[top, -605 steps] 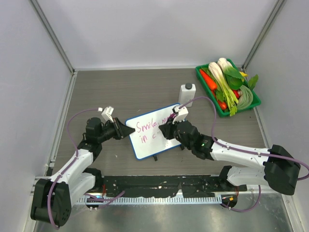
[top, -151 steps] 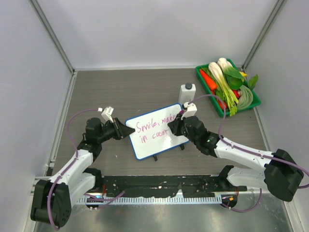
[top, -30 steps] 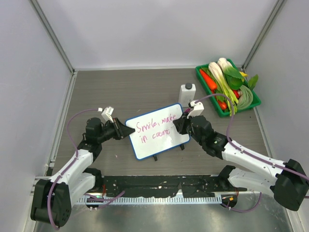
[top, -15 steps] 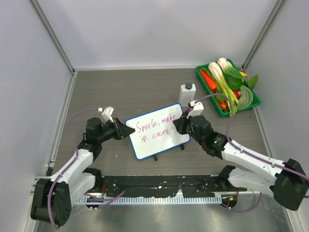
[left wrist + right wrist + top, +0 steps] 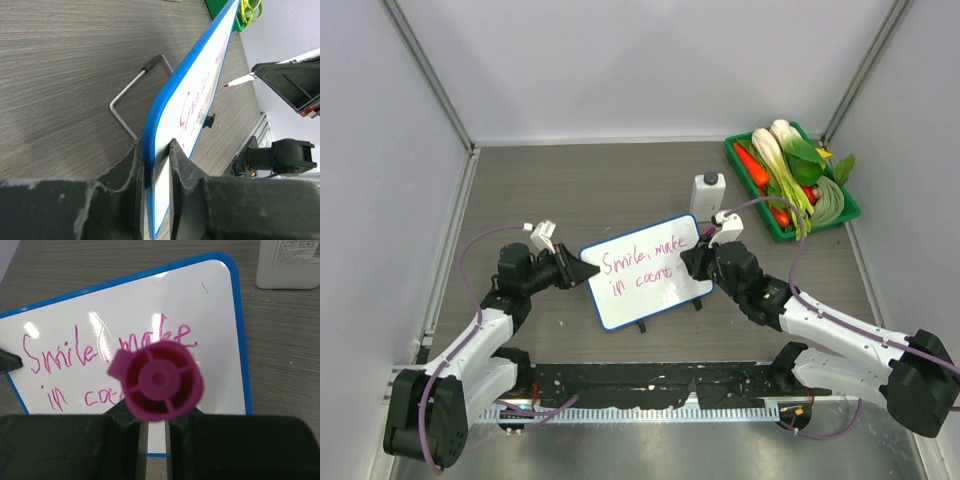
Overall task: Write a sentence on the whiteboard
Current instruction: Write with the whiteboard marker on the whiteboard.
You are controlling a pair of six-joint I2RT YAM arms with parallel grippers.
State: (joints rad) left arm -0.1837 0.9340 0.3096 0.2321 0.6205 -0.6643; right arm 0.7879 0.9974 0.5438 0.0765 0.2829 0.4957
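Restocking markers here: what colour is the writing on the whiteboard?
Magenta-pink. The sentence shows best in the right wrist view.

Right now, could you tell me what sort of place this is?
Probably a lab robot cell: white walls around a table, two bolted arms, and a staged tray of vegetables.

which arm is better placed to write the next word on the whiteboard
Right. The right gripper is shut on the pink marker, tip near the whiteboard; the left gripper is clamped on its edge, steadying it.
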